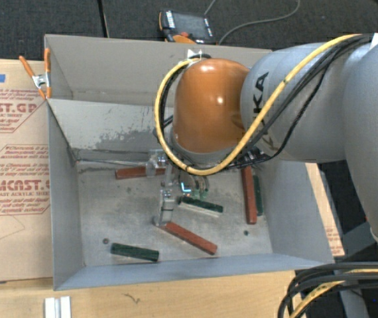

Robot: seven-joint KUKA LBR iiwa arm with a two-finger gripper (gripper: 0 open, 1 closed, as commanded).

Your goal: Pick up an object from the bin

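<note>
My gripper reaches down below the orange dome to the bin floor at mid-bin. Its tip stands just above the left end of a red-brown stick, which lies slanted on the floor. A dark green stick lies close to the right of the gripper, partly under the wrist. Another red-brown stick lies to the upper left, near the back wall. Nothing shows held in the gripper.
A dark green stick lies near the front wall at the left. A red-brown stick and a green one lie side by side at the right. The arm and its dome cover the bin's back middle.
</note>
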